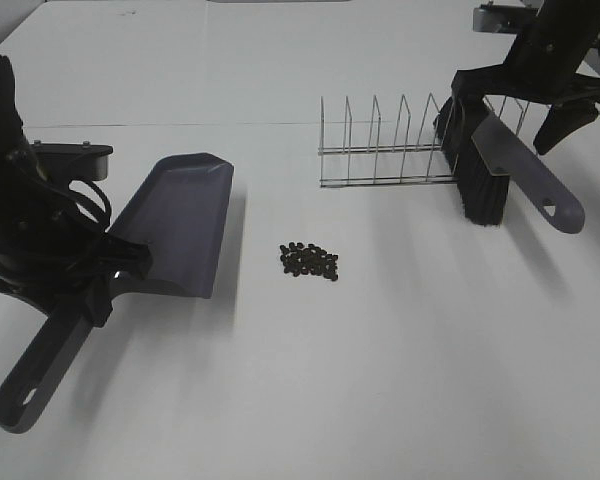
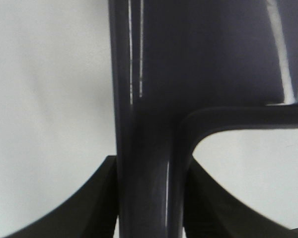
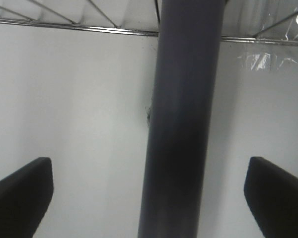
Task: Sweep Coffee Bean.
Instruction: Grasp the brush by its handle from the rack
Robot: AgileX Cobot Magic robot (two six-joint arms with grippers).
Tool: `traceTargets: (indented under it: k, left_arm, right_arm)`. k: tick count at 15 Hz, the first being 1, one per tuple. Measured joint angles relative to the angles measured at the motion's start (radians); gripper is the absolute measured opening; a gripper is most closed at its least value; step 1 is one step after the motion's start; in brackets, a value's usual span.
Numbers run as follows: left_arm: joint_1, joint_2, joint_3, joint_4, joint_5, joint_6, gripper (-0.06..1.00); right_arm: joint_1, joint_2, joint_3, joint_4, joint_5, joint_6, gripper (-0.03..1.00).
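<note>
The coffee beans (image 1: pixel 310 261) lie in a small dark pile on the white table (image 1: pixel 380 380), near the middle. The grey dustpan (image 1: pixel 180 225) is held up off the table, left of the pile with its open mouth at the far end. My left gripper (image 1: pixel 105 283) is shut on the dustpan's handle (image 2: pixel 149 148), with the fingers (image 2: pixel 89 208) pressed against both sides. The brush (image 1: pixel 477 175), with black bristles and a grey handle (image 3: pixel 184 124), leans at the right end of the wire rack. My right gripper (image 1: pixel 515 100) is open and straddles the handle, its fingers (image 3: pixel 20 193) well apart from it.
A wire dish rack (image 1: pixel 390 145) stands behind the beans, right of centre. A table seam runs across the back (image 1: pixel 180 125). The dustpan handle's end, with a hanging hole (image 1: pixel 25 400), points to the front left corner.
</note>
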Motion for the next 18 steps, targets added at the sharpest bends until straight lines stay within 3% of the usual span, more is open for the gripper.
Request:
traceTargets:
  k: [5, 14, 16, 18]
  left_arm:
    - [0.0, 0.0, 0.0, -0.001, 0.024, 0.0, 0.33]
    - [0.0, 0.0, 0.0, -0.002, 0.024, -0.001, 0.33]
    - [0.0, 0.0, 0.0, -0.002, 0.024, -0.001, 0.33]
    - [0.0, 0.0, 0.0, -0.002, 0.024, -0.001, 0.33]
  right_arm:
    - [0.0, 0.104, -0.11, 0.007, 0.001, -0.036, 0.93]
    - [-0.001, 0.154, -0.113, 0.019, 0.004, -0.036, 0.78]
    - [-0.001, 0.154, -0.113, 0.019, 0.004, -0.036, 0.61]
    - [-0.001, 0.154, -0.113, -0.003, 0.004, -0.034, 0.33]
